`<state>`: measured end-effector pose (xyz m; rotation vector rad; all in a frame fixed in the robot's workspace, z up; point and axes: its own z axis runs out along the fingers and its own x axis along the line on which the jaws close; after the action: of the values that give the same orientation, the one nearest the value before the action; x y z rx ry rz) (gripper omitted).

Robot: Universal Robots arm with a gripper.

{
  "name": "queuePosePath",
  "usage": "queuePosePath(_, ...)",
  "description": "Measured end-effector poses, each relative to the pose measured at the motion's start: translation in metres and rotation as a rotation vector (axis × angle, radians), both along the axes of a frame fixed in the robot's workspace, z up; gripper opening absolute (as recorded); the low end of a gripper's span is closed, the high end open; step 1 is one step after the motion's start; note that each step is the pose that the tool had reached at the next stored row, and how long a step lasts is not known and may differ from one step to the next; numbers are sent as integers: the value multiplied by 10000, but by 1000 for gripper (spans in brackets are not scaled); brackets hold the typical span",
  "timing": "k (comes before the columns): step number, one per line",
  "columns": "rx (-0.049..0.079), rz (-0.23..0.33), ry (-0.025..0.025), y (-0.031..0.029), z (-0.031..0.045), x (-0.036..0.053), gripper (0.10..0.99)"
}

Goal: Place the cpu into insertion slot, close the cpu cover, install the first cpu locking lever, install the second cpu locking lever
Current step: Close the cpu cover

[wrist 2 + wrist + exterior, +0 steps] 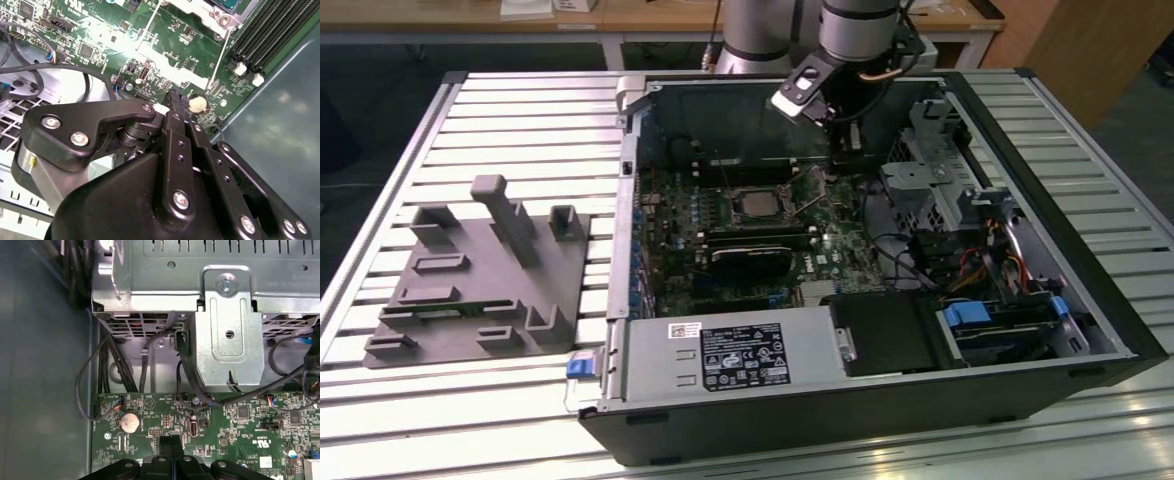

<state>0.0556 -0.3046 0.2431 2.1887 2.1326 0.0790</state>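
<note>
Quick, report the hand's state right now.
Hand: closed, fingers together, nothing visible held between them; tip close to the coin battery on the motherboard.

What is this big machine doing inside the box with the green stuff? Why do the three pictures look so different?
It is a robot arm reaching into an open computer case that lies on a slatted metal table. The exterior view comes from a camera off the arm. Both wrist views come from cameras riding on the arm, so they look closely at the green circuit board. The black end effector is the arm's pincher; its fingers are pressed together, with nothing visible between them, close to a round coin battery. The square insertion slot sits mid-board. A grey plastic holder lies on the table at the exterior view's left.
</note>
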Motion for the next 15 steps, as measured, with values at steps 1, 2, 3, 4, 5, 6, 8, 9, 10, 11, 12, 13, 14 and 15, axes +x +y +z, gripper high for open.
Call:
queuePosePath(1,0,-10,0,-1,-15,3,106)
queuePosePath(2,0,-21,0,-3,-28,6,106)
queuePosePath(3,0,-31,-1,-5,-39,9,106)
queuePosePath(4,0,-40,-1,-8,-48,11,106)
queuePosePath(5,-2,-49,-1,-11,-55,15,106)
queuePosePath(6,-5,-56,0,-15,-60,20,106)
queuePosePath(8,-8,-69,0,-22,-69,30,106)
queuePosePath(9,-13,-76,-1,-25,-72,36,106)
queuePosePath(10,-19,-83,-1,-29,-74,40,106)
queuePosePath(11,-30,-90,-1,-32,-76,43,106)
queuePosePath(12,-45,-96,-1,-33,-76,45,106)
queuePosePath(13,-57,-97,-1,-33,-76,45,106)
queuePosePath(14,-58,-96,-1,-33,-76,45,106)
queuePosePath(15,-61,-96,-1,-33,-75,45,106)
